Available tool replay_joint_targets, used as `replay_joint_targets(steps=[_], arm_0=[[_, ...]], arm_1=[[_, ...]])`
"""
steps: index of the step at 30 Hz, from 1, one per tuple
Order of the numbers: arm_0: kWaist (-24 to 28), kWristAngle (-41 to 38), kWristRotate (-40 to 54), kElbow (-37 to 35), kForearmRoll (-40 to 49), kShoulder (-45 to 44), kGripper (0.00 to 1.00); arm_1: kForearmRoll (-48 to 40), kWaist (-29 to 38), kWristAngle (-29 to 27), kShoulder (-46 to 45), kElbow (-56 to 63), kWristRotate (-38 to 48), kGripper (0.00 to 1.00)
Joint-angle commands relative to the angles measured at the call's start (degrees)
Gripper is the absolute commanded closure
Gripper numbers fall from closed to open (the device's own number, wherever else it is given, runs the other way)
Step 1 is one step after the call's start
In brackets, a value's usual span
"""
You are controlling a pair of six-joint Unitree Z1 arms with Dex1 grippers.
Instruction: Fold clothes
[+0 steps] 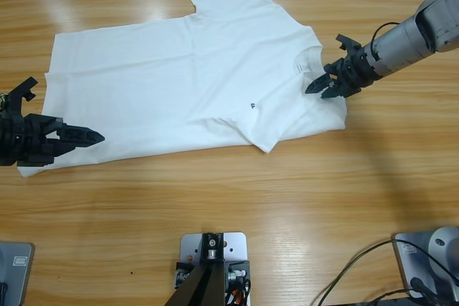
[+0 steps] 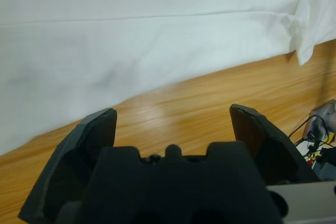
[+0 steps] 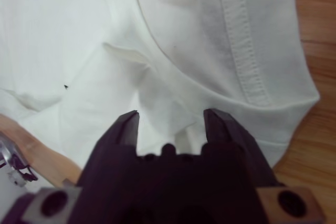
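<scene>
High view: open end effectors (image 1: 326, 80) over T-shirt (image 1: 179, 77)

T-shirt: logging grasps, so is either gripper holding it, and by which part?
Nothing is held. The left gripper is open over the T-shirt near its hem; the right gripper is open by the collar.

Right hand (image 3: 170, 121) jaws parted over white T-shirt (image 3: 210, 51) collar, wooden table (image 3: 315, 24)

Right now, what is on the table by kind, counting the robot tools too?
White T-shirt: 1
Black robot tools: 2, the left tool over the shirt's hem end and the right tool by the neck, both open
Wooden table: 1
Total: 4
</scene>
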Motion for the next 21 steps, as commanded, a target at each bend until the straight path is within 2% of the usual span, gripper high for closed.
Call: replay_joint_targets(steps=[1,8,12,17,21], arm_0=[[-0.49,-1.04,-0.51,1.14,-0.41,1.00,0.174],[-0.49,-1.04,-0.53,1.26,-0.49,1.02,0.174],[-0.49,-1.06,-0.60,1.30,-0.49,1.58,0.174],[-0.49,-1.13,-0.60,1.38,-0.49,2.22,0.174],[-0.49,-1.13,-0.60,1.52,-0.49,2.18,0.174]], arm_1=[[-1.81,-0.75,2.86,2.76,0.76,0.78,1.000],[-1.86,-0.75,1.87,0.90,1.17,0.78,1.000],[1.04,-0.70,-1.08,-5.77,1.96,3.72,1.000],[4.22,5.61,-4.81,-15.08,4.33,11.42,1.000],[5.67,10.13,-7.97,-17.17,5.76,16.23,1.000]])
